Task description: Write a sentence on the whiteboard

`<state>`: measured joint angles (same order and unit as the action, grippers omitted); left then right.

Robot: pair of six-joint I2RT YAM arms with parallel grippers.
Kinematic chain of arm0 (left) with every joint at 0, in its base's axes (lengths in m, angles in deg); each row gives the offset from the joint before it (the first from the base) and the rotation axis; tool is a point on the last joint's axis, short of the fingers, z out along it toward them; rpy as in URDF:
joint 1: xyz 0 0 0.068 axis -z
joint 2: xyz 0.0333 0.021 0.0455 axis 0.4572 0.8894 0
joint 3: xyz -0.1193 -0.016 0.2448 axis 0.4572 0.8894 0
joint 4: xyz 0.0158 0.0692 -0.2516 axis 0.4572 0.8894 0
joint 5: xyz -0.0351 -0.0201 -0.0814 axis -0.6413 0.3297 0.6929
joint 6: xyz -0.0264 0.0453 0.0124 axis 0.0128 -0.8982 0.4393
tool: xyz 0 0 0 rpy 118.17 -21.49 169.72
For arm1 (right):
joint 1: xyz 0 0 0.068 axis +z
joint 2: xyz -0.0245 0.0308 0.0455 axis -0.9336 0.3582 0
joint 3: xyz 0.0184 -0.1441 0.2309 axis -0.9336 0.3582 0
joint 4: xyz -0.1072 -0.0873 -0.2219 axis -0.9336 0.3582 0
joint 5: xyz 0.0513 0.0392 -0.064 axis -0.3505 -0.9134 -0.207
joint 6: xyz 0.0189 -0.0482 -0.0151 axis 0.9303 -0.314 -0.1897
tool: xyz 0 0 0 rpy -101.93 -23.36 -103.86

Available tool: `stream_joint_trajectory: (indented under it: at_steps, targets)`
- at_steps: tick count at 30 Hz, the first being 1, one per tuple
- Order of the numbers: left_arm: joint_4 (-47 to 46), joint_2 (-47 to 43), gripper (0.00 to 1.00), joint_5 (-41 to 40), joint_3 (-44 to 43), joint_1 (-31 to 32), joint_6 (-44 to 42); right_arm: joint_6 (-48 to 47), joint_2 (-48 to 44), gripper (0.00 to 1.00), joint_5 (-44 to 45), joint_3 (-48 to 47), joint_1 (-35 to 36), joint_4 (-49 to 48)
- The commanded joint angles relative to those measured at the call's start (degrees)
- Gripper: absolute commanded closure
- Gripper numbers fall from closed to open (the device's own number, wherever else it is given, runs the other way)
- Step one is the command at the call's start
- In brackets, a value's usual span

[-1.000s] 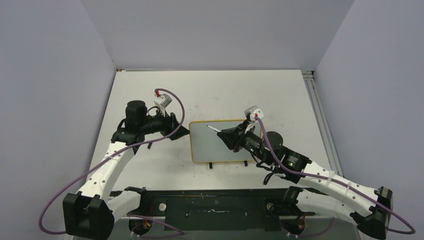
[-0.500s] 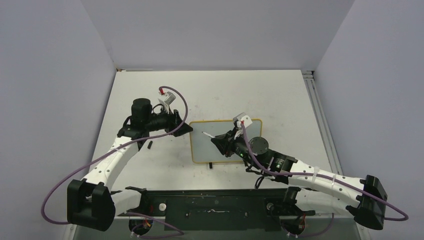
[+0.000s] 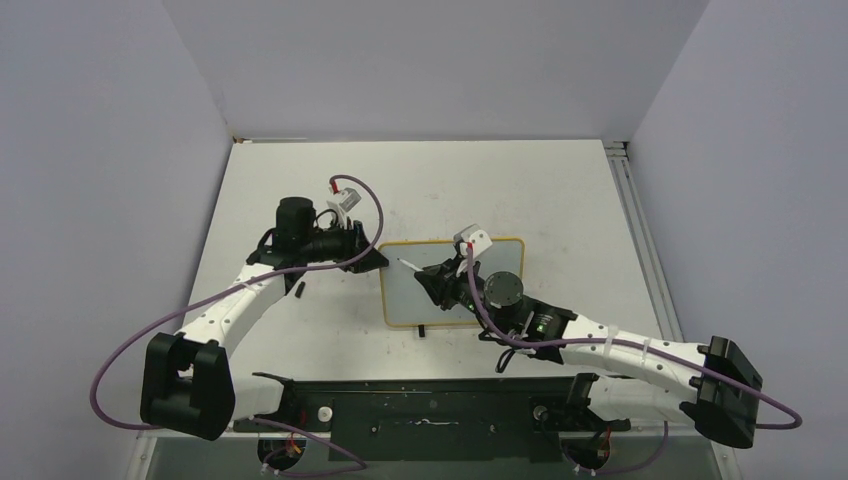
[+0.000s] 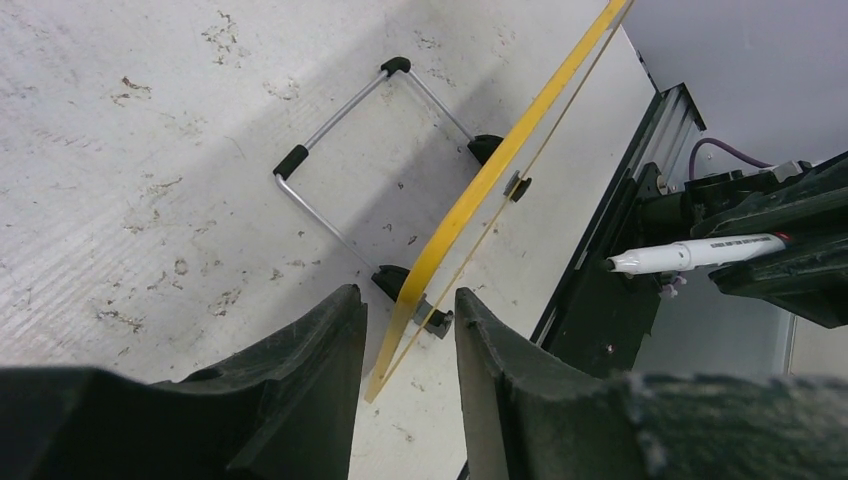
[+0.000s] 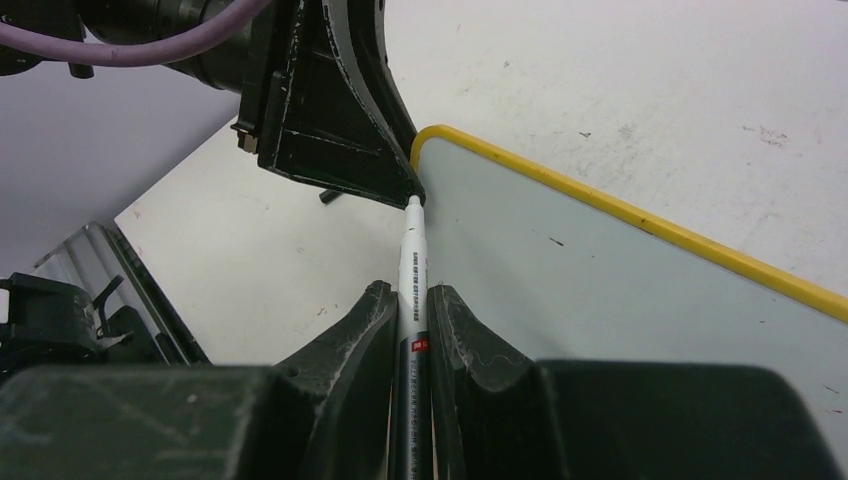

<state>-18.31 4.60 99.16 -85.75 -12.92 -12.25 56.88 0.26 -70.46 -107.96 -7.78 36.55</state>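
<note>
Whiteboard (image 3: 408, 300), small, pale grey in a rounded yellow frame, stood on the scuffed white surface (image 3: 300, 185), long axis left-right, no writing seen. Right fingers (image 5: 360, 340) pinched a slim white marker (image 5: 412, 250), tip just beside the far-left corner. Left fingers (image 4: 320, 370) stood spread astride that corner's edge, not clamped.

Nothing can be read: the print on the marker (image 5: 411, 275) barrel is too small.

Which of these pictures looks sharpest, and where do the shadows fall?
Top view: even light, sharp throughout. Left wrist view: near fingers soft, a broad grey shadow on the table beside the whiteboard. Right wrist view: marker crisp.
</note>
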Motion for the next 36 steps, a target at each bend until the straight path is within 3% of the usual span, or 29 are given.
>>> stream_joint_trajectory:
  at_steps: [1,12,28,36]
  targets:
    - [-2.4,0.4,0.66,1.6,-1.2,0.3,-0.7,-1.0,0.5,0.95,-0.2,-0.3,0.3,-5.7]
    - [-0.1,0.4,0.83,0.0,-1.6,1.0,-3.1,-1.9,3.2,0.95,0.7,-0.6,0.4,-8.1]
    - [1.2,-0.3,1.00,-1.5,-1.0,1.0,-6.9,-3.2,7.1,0.95,2.3,-1.6,0.4,-10.3]
    - [1.5,-0.9,1.00,-1.9,-0.6,1.2,-8.0,-3.8,7.8,0.95,2.7,-1.7,0.4,-11.4]
